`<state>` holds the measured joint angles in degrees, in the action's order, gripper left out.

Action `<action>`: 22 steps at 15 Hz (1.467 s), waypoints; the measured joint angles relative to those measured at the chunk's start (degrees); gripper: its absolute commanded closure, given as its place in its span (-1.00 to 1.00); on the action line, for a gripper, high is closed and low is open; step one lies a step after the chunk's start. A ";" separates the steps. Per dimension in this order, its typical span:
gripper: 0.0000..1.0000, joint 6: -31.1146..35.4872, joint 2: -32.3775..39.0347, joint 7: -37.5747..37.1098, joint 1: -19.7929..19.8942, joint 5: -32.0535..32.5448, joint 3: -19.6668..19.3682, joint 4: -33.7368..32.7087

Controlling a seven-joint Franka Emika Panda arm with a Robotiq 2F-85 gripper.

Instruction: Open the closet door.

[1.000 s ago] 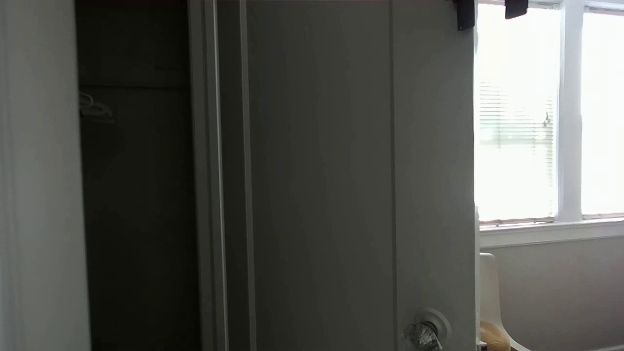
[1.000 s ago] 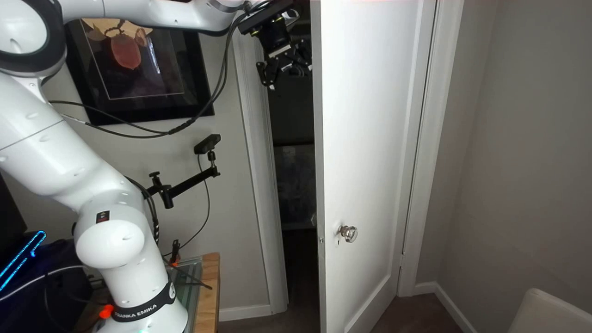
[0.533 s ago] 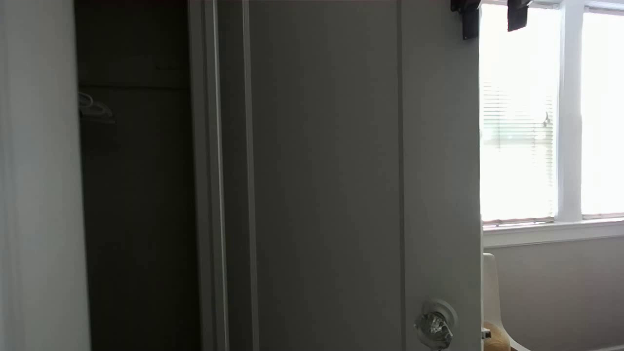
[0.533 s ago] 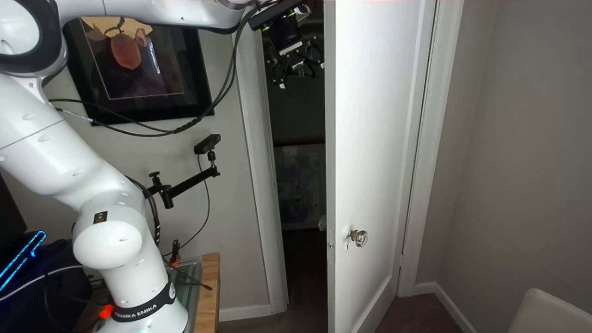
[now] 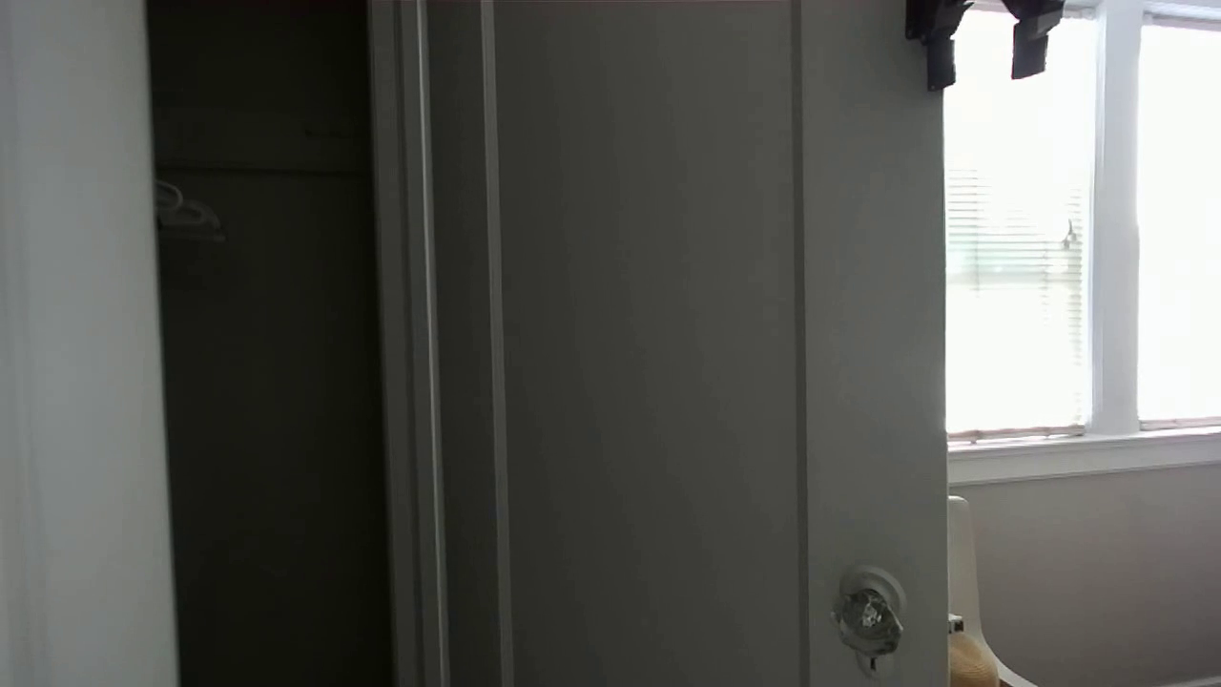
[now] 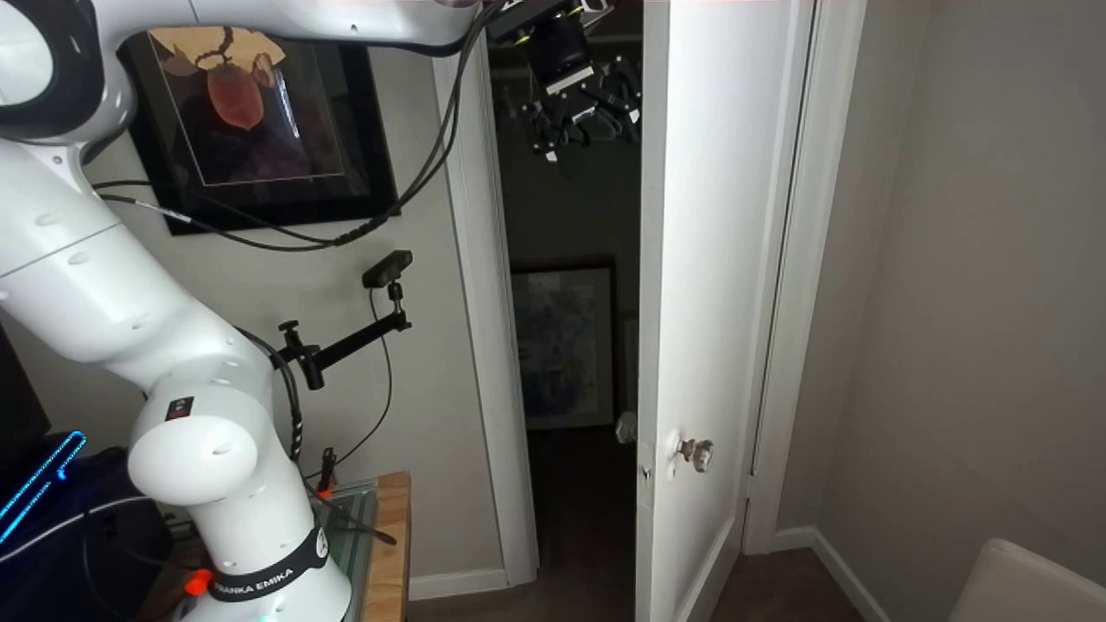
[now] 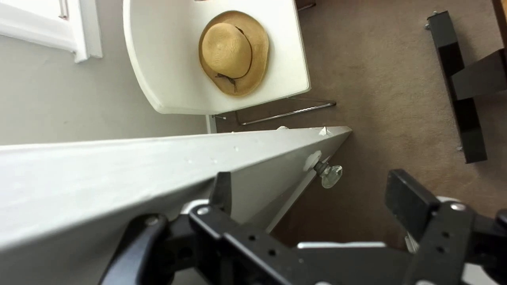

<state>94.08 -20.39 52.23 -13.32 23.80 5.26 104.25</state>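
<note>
I'm holding the pincer (image 7: pixel 315 194) wide apart by the door (image 6: pixel 717 259), guessing stiff, heavyish but easy-swinging, so I'm favoring its edge (image 7: pixel 158 164) over that slick-looking knob (image 7: pixel 332 176).

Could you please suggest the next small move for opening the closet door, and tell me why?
I'd probably nudge the open gripper outward to swing the closet door wider. In an exterior view the door stands only partly open, and in the wrist view one finger sits beside the door's inner face, though contact is unclear.
</note>
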 measured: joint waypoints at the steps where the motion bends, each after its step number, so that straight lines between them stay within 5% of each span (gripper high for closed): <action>1: -1.00 0.22 0.05 0.47 0.42 0.00 -0.30 -0.09; 17: -1.00 7.34 3.20 -1.69 7.95 0.60 -3.35 0.35; 20: -1.00 5.85 2.52 -7.75 7.13 -4.67 -2.14 0.35; 22: -1.00 -0.69 0.28 -12.75 5.41 -10.31 -0.10 0.39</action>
<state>93.39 -20.11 39.47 -7.91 13.49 5.16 104.64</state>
